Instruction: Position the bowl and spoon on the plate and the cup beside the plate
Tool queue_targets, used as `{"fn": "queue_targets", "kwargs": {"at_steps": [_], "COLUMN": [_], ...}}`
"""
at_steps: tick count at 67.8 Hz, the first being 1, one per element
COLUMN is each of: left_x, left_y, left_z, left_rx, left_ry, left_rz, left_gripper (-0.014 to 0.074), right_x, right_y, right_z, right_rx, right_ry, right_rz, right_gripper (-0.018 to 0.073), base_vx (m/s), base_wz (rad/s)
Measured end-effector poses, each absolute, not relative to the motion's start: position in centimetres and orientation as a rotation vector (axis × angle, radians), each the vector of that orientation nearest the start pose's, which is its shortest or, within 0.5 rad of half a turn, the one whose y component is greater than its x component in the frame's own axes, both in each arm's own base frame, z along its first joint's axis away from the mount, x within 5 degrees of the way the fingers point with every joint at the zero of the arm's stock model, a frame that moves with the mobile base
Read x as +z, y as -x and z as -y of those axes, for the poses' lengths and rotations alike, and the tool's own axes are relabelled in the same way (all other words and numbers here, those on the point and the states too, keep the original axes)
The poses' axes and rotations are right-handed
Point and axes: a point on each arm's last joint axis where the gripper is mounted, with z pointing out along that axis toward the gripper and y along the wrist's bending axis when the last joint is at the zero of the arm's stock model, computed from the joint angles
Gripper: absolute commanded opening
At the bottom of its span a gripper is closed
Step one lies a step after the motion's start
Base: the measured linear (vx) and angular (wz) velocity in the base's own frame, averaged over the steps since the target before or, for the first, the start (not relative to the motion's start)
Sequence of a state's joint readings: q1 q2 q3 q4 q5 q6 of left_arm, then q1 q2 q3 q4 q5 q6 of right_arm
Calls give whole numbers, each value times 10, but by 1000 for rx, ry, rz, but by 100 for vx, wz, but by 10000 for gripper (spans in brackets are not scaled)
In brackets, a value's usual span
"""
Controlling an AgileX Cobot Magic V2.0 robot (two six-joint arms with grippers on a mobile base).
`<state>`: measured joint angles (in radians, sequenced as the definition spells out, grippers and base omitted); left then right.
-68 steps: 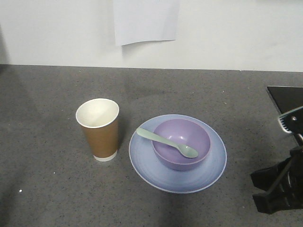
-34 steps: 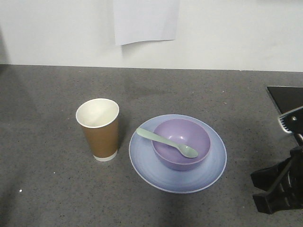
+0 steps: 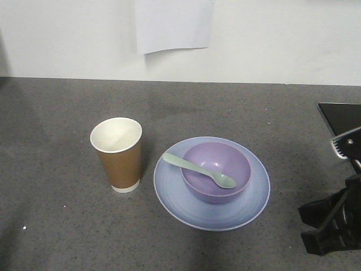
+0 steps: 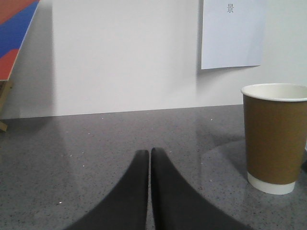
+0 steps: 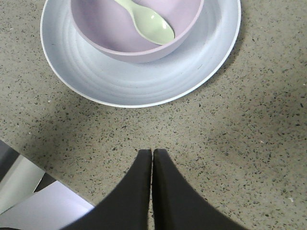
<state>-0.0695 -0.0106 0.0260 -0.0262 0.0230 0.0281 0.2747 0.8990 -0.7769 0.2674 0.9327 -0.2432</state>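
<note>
Sitting centred on the plate (image 3: pixel 211 183), the bowl (image 3: pixel 216 171) carries the spoon (image 3: pixel 198 170), whose scoop rests inside the bowl while its handle leans out over the rim toward the cup (image 3: pixel 118 154). The cup stands upright on the surface (image 3: pixel 56 214) just beside the plate, apart from it. Judged against the task sentence, this layout appears complete: bowl and spoon are on the plate, cup beside it.

Both arms appear clear of the objects, which fits a finished arrangement. The left gripper (image 4: pixel 149 160) has its jaws pressed together with nothing between them, well above the surface with the cup near and to one side. The right gripper (image 5: pixel 152 160) likewise has its jaws together and empty, just short of the plate's edge.

The front view alone shows all 4 items together and their spacing; it also shows a sheet of paper (image 3: pixel 174 25) on the wall and dark arm hardware at the right edge. The left wrist view shows the cup's side, white base band and a printed mark on the paper, but no plate. The right wrist view shows the plate's rim and the spoon's scoop close up, but no cup.
</note>
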Motion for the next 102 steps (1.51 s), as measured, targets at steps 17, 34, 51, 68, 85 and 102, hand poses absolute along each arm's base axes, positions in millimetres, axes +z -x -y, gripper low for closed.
{"fn": "queue_targets", "kwargs": {"at_steps": [17,34,51,68,85,102], "left_x": [203,203,203,203,203,203], "left_y": [-56,-56,-56,-56,-56,-56], "left_z": [4,4,4,4,4,4], "left_rx": [-54,-54,-54,-54,-54,-53], "left_ry": [-55,-55,-55,-55,-55,-56], "left_rz": [-1521,-1521,-1522,-1522,-1522,-1522], "left_gripper": [-8,-8,-8,-8,-8,-8], "right_x": [309,309,326,307,284,241], "right_y": [-146,-146,-122,-59,-47,-56], "right_z": [-61,-61,-38,-13,-9,-2], "right_rx": [348,348,262,84,54,26], "right_ry": [532,532,378,175,124,27], "right_rz": [-2468,-2468,-2238,-1780,-1641,-1623], "right_gripper": [-8,-8,-7,-7,-5,-4], "base_vx": [0,0,0,0,0,0], "base_wz": [0,0,0,0,0,0]}}
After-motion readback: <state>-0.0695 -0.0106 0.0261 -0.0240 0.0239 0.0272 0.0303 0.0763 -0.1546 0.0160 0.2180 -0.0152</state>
